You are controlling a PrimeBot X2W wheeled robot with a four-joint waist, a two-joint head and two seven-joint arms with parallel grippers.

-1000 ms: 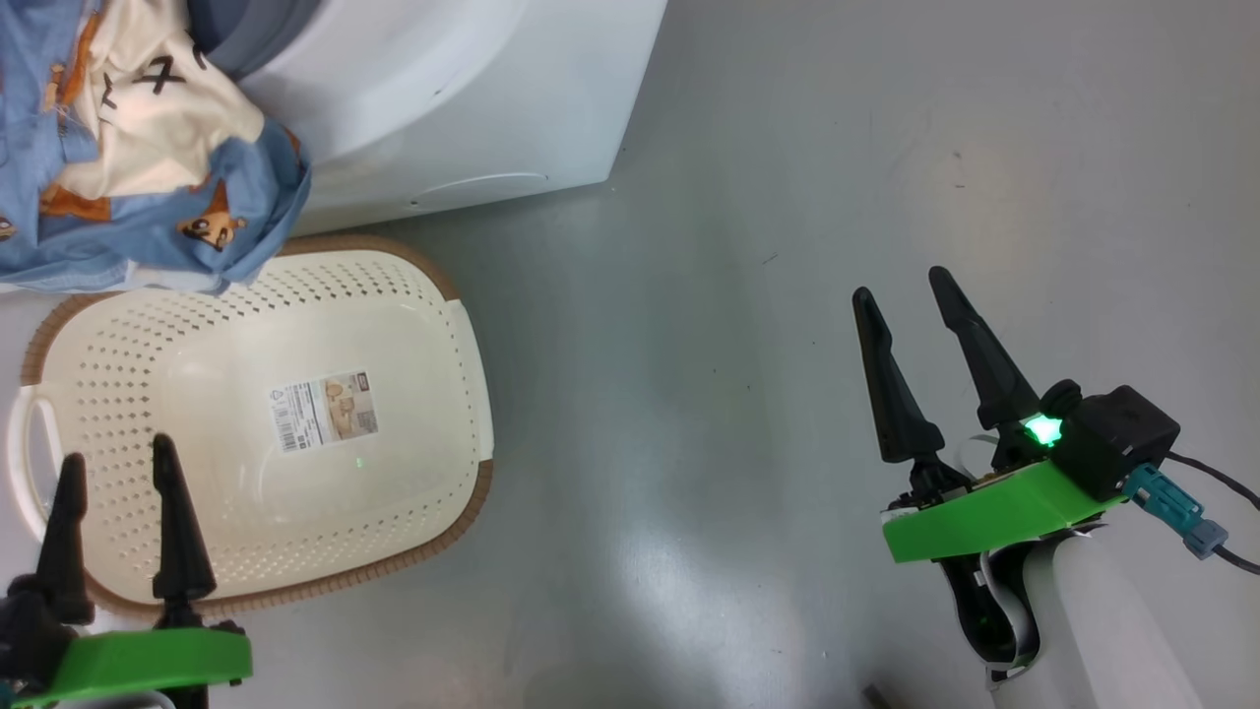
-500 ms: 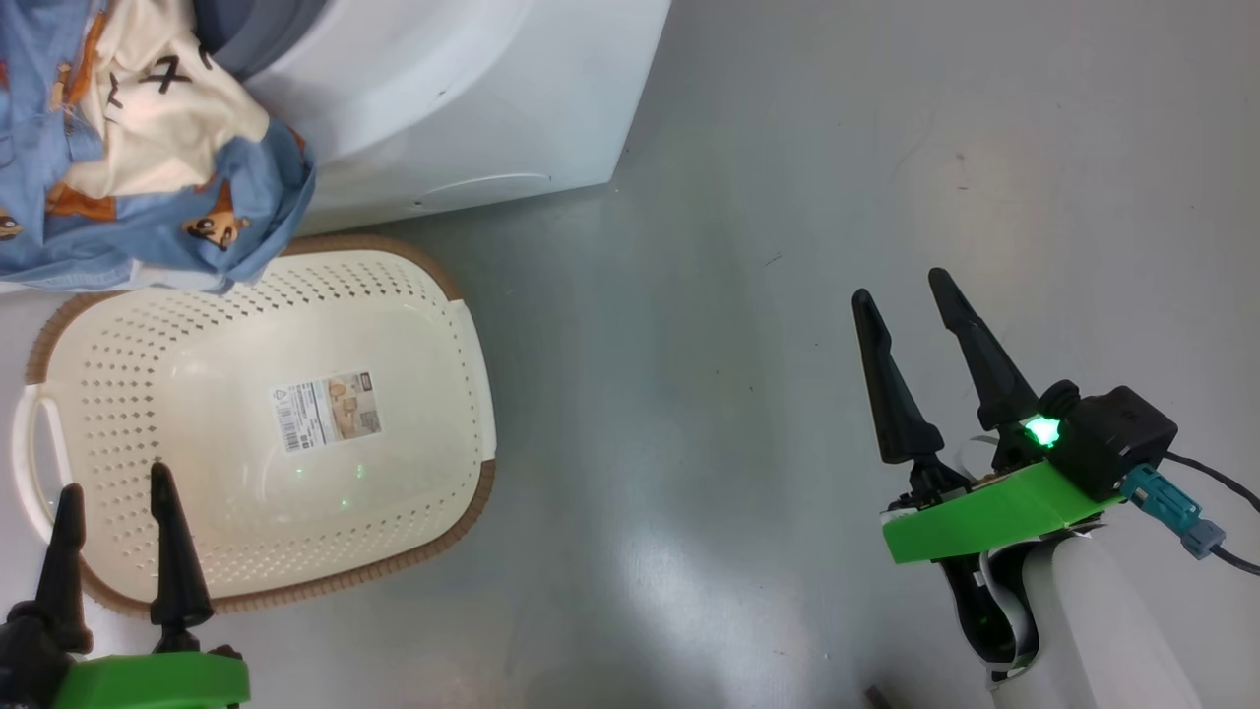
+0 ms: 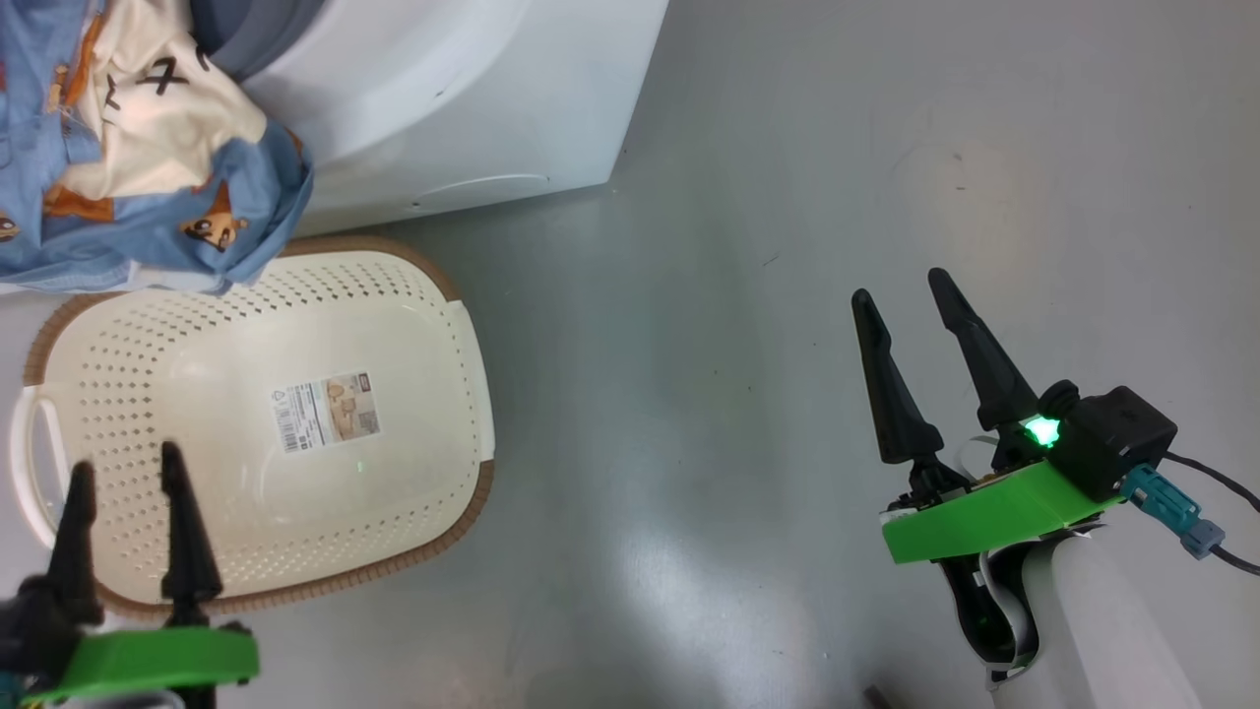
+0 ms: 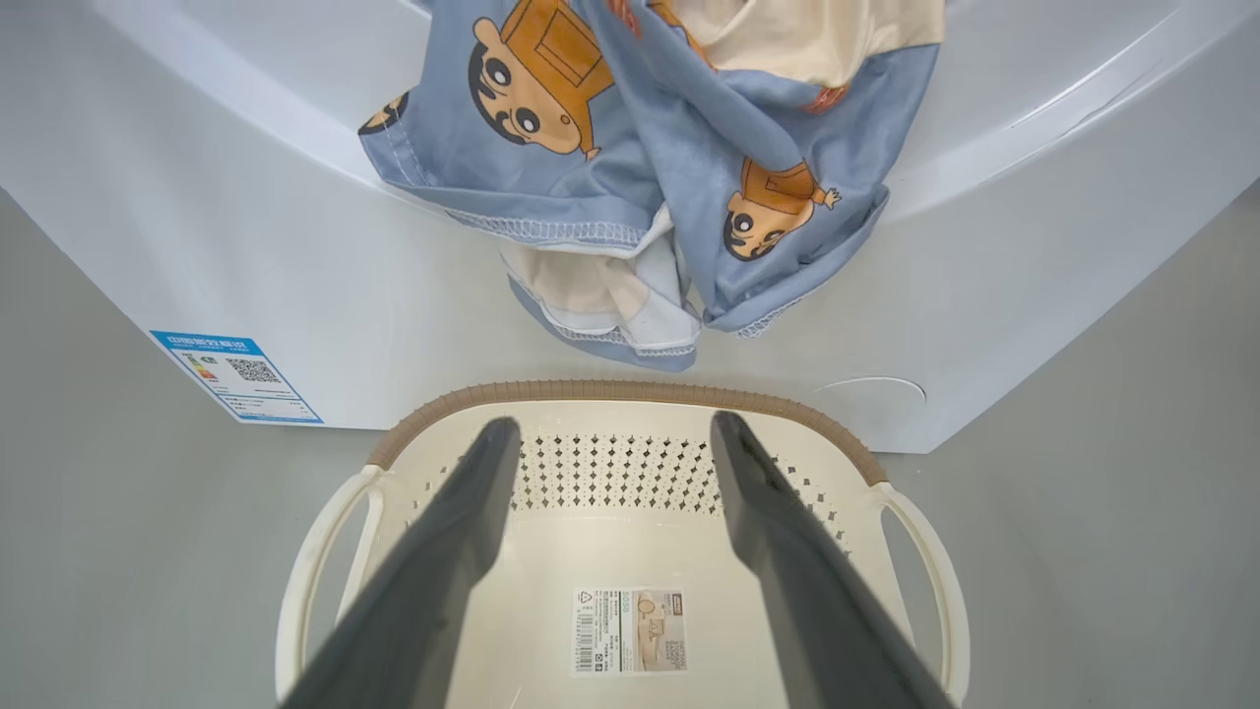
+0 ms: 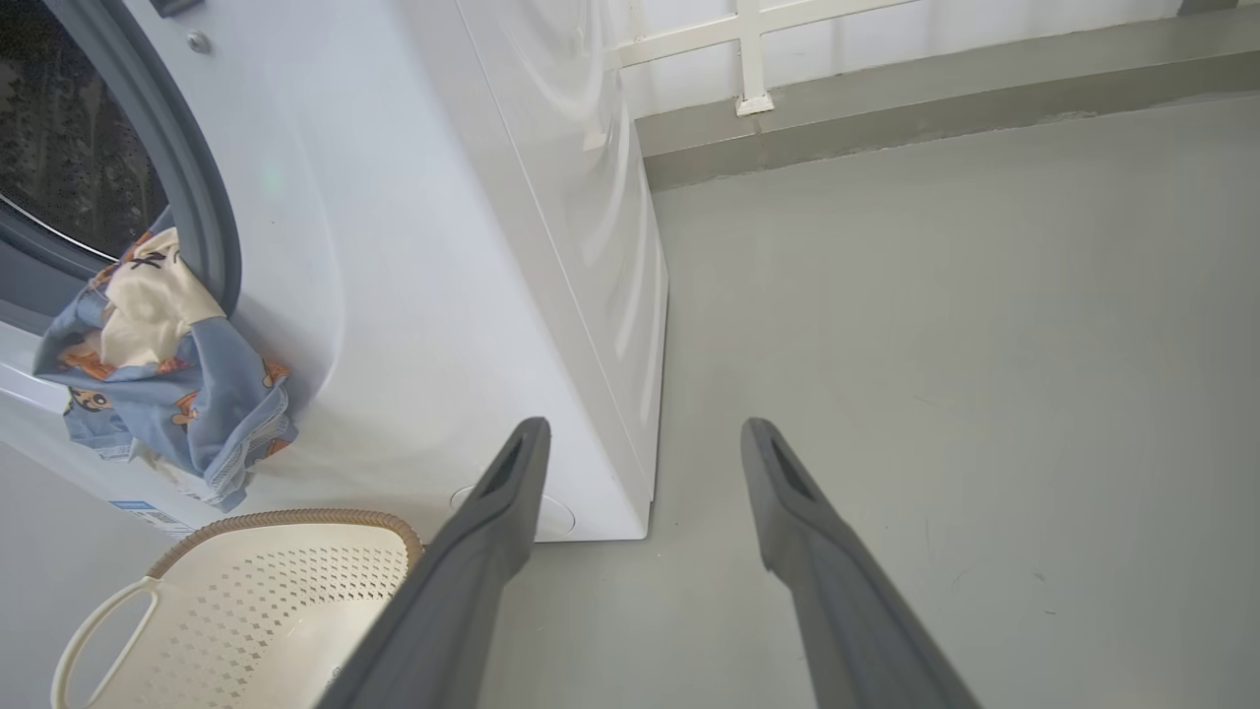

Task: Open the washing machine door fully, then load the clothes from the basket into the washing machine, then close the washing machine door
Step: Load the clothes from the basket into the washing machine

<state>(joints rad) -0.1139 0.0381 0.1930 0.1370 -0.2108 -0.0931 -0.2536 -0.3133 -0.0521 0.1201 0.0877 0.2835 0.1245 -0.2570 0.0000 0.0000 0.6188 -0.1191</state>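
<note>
Has basket [image 3: 413, 325] emptied, clothes [image 3: 148, 148] hanging from washing machine [image 3: 472, 89] mouth (partly in); needs pushing, then shutting. Holds left gripper [image 3: 128, 458] and right gripper [image 3: 902, 284] spread, empty.

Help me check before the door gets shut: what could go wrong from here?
1. The clothes hang out over the gasket of the washing machine, not fully inside; closing now would likely pinch them.
2. They droop above the basket and might slide out.
</note>
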